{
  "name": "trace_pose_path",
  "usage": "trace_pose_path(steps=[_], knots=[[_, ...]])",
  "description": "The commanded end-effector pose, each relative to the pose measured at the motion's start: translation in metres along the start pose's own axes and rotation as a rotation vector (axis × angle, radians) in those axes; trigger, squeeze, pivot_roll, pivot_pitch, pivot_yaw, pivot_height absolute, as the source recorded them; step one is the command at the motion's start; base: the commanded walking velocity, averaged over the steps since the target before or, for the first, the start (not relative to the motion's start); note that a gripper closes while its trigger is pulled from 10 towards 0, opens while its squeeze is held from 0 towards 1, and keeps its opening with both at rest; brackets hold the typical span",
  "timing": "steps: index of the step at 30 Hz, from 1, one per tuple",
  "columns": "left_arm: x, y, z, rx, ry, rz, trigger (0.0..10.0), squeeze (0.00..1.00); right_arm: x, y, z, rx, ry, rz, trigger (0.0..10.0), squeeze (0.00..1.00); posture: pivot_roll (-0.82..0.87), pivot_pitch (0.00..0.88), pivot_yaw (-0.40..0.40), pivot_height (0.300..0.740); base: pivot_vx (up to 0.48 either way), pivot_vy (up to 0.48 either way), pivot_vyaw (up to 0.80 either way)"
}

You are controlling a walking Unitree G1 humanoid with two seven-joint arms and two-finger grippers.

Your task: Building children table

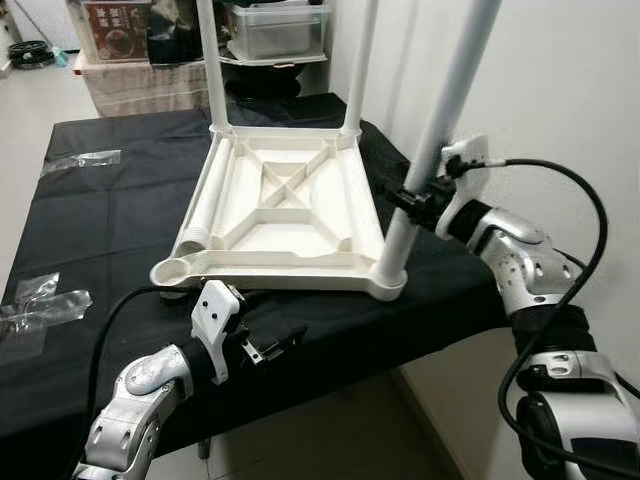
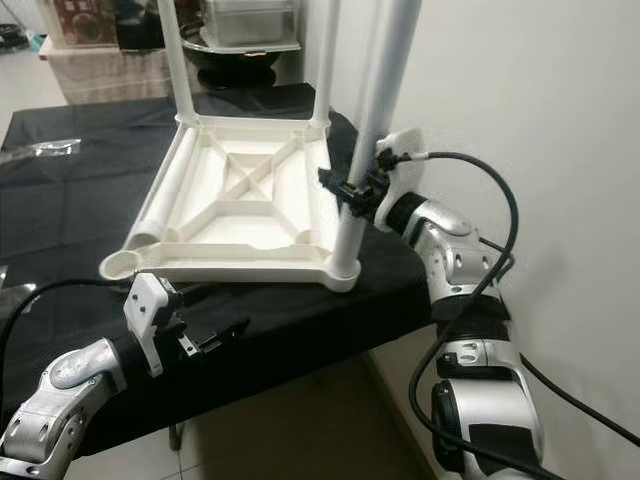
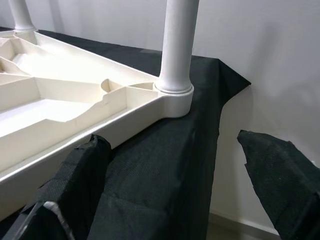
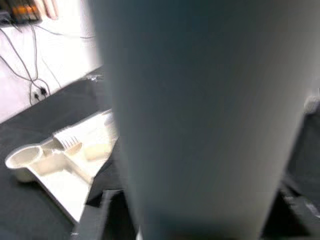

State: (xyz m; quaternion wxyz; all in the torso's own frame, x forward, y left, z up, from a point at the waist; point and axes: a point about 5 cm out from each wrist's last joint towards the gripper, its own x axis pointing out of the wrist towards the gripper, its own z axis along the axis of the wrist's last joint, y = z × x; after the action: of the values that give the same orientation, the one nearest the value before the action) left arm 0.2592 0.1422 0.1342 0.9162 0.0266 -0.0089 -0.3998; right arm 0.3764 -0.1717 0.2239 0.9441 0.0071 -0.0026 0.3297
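A white plastic tabletop (image 1: 285, 205) lies upside down on a black-clothed table (image 1: 120, 210). Two white legs (image 1: 215, 60) stand in its far corners. A third leg (image 1: 440, 110) stands in the near right socket (image 1: 388, 280), with my right gripper (image 1: 408, 195) shut around it a little above the socket. The near left socket (image 1: 178, 268) is empty. A loose leg (image 1: 200, 195) lies along the tabletop's left rim. My left gripper (image 1: 275, 345) hangs open at the table's front edge, below the tabletop, its fingers (image 3: 80, 190) spread with nothing between them.
Strips of clear tape (image 1: 45, 298) lie on the cloth at the left. Storage boxes (image 1: 275, 30) stand behind the table. A white wall (image 1: 560, 80) runs close along the right side. The black cloth hangs over the front edge (image 1: 400, 330).
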Motion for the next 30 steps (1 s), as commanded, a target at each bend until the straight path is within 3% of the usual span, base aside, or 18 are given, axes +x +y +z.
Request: trace_pose_path(steps=[1, 3, 4, 5, 6, 8, 10, 12, 13, 17, 25, 26, 30], knots=[[-0.002, -0.001, -0.002, -0.006, 0.016, -0.003, 10.0, 0.0, 0.008, -0.003, -0.027, 0.06, 0.138, -0.121, 0.0, 0.0, 0.07, 0.0, -0.085, 0.74, 0.0, 0.0, 0.0], [-0.003, -0.001, -0.002, -0.006, 0.017, -0.002, 10.0, 0.0, 0.007, -0.021, -0.047, 0.116, 0.248, -0.442, 0.0, 0.0, 0.07, 0.0, -0.085, 0.74, 0.0, 0.0, 0.0], [-0.003, -0.001, -0.002, -0.006, 0.017, -0.002, 10.0, 0.0, 0.007, -0.021, -0.047, 0.116, 0.248, -0.442, 0.0, 0.0, 0.07, 0.0, -0.085, 0.74, 0.0, 0.0, 0.0], [-0.003, -0.001, -0.002, -0.006, 0.018, -0.002, 10.0, 0.0, -0.001, -0.03, -0.059, 0.176, 0.273, -0.651, 0.0, 0.0, 0.07, 0.0, -0.083, 0.74, 0.0, 0.0, 0.0], [-0.003, -0.001, -0.002, -0.006, 0.018, -0.002, 10.0, 0.0, -0.008, -0.035, -0.067, 0.215, 0.285, -0.772, 0.0, 0.0, 0.07, 0.0, -0.083, 0.74, 0.0, 0.0, 0.0], [-0.003, -0.001, -0.002, -0.006, 0.018, -0.002, 10.0, 0.0, -0.008, -0.035, -0.067, 0.215, 0.285, -0.772, 0.0, 0.0, 0.07, 0.0, -0.083, 0.74, 0.0, 0.0, 0.0], [-0.002, -0.001, -0.002, -0.006, 0.018, -0.005, 10.0, 0.0, -0.018, -0.027, -0.093, 0.273, 0.328, -0.953, 0.0, 0.0, 0.07, 0.0, -0.076, 0.74, 0.0, 0.0, 0.0], [-0.002, -0.001, -0.002, -0.006, 0.018, -0.005, 10.0, 0.0, -0.018, -0.027, -0.093, 0.273, 0.328, -0.953, 0.0, 0.0, 0.07, 0.0, -0.076, 0.74, 0.0, 0.0, 0.0], [-0.002, -0.001, -0.002, -0.006, 0.018, -0.006, 10.0, 0.0, -0.017, -0.016, -0.104, 0.27, 0.353, -0.991, 0.0, 0.0, 0.06, 0.0, -0.072, 0.74, 0.0, 0.0, 0.0], [0.0, -0.002, -0.002, -0.007, 0.016, -0.01, 10.0, 0.0, -0.008, 0.003, -0.112, 0.258, 0.372, -1.038, 0.0, 0.0, 0.06, 0.0, -0.077, 0.74, 0.0, 0.0, 0.0], [-0.001, -0.004, -0.004, -0.013, 0.015, 0.003, 10.0, 0.0, 0.002, 0.003, -0.1, 0.24, 0.37, -1.114, 0.0, 0.0, 0.06, 0.0, -0.092, 0.74, 0.0, 0.0, 0.0], [-0.001, -0.005, -0.005, -0.017, 0.014, 0.006, 10.0, 0.0, 0.008, 0.003, -0.096, 0.264, 0.36, -1.08, 10.0, 0.0, 0.06, 0.0, -0.092, 0.74, 0.0, 0.0, 0.0], [-0.001, -0.005, -0.005, -0.019, 0.014, 0.007, 10.0, 0.0, 0.013, 0.004, -0.089, 0.27, 0.326, -1.021, 10.0, 0.0, 0.06, 0.0, -0.091, 0.74, 0.0, 0.0, 0.0]])
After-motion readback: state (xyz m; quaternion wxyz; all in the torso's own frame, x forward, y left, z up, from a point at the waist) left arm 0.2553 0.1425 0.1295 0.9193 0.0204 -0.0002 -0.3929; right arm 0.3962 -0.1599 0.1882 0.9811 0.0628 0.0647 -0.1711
